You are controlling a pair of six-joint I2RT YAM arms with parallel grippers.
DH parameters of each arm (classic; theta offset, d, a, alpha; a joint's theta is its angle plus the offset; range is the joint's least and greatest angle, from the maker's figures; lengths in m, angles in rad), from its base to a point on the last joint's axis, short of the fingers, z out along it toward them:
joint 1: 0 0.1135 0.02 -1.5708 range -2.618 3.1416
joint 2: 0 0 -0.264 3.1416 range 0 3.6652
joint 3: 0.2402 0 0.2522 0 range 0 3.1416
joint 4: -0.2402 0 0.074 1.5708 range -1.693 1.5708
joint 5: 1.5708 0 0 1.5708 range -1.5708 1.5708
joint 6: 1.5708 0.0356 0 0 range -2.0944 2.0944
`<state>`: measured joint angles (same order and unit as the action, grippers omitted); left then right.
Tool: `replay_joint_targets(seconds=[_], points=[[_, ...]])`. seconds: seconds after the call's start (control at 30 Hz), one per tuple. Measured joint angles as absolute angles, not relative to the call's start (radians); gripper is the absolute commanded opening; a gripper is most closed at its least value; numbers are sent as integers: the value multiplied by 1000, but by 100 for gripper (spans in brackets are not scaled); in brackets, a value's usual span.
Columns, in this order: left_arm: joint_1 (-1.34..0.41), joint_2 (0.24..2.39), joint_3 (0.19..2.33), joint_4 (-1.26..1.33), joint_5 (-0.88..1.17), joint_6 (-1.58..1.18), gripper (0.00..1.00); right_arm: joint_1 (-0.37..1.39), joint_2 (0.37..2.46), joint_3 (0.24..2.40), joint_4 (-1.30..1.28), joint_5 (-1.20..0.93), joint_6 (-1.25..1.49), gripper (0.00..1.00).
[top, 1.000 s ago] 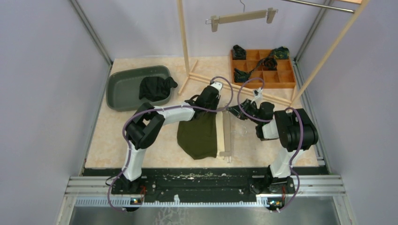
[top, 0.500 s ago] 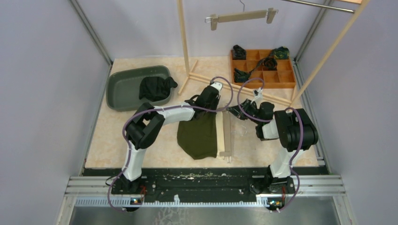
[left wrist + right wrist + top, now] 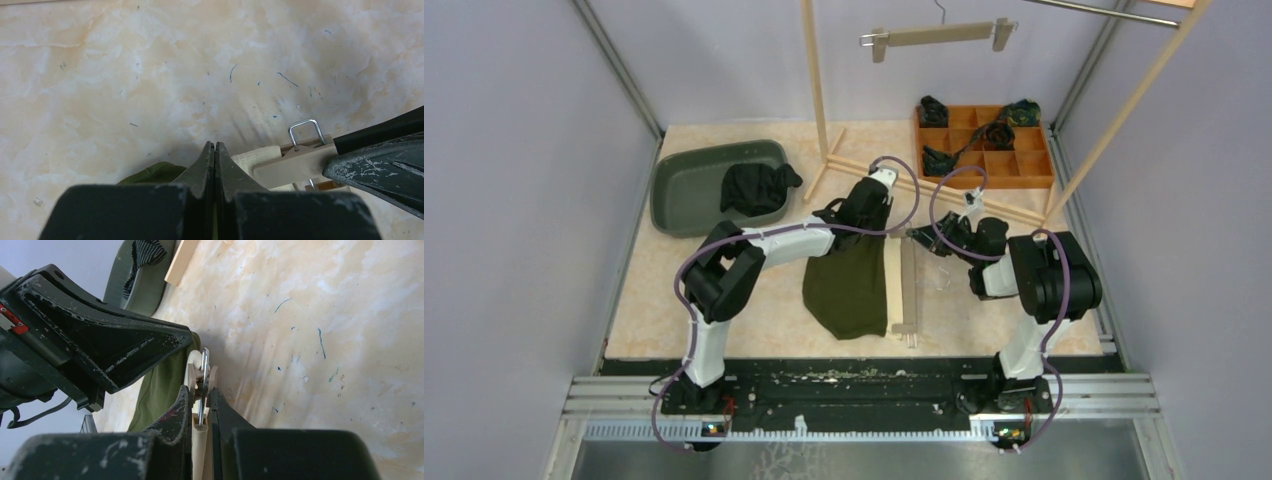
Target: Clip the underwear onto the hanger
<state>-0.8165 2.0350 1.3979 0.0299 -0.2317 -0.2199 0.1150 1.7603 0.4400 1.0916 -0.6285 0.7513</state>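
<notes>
Left elbow swung out, left gripper (image 3: 215, 148) raised a little at the olive underwear (image 3: 849, 285), which lies flat beside the hanger (image 3: 892, 290). Light, limp cloth: pinch the waistband edge, as its closed jaws seem to; right gripper (image 3: 200, 392), low and level, squeezes the hanger's clip (image 3: 192, 371).

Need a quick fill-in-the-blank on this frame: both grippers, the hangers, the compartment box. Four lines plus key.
1. The right gripper is clamped on the ___ of the pale wooden hanger lying beside the olive-green underwear.
2. The left gripper has its jaws ___.
3. Counting the spare hanger hanging at the back, ___ wooden hangers are in view.
4. The orange wooden divider box sits in the far ___ corner of the table.

Missing words: clip; shut; two; right.
</notes>
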Motion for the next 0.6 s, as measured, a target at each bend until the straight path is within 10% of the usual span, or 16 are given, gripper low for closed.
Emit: replay_joint_targets(seconds=[0.2, 0.27, 0.4, 0.6], points=[[-817, 2032, 1398, 29, -231, -225, 0, 115, 1760, 440, 1092, -629, 751, 0], [-817, 2032, 1398, 30, -231, -228, 0, 115, 1760, 440, 1092, -630, 751, 17], [-817, 2032, 1398, 30, -231, -228, 0, 115, 1760, 440, 1097, -635, 751, 82], [-816, 2032, 1398, 30, -239, -227, 0, 113, 1761, 439, 1120, -652, 751, 89]])
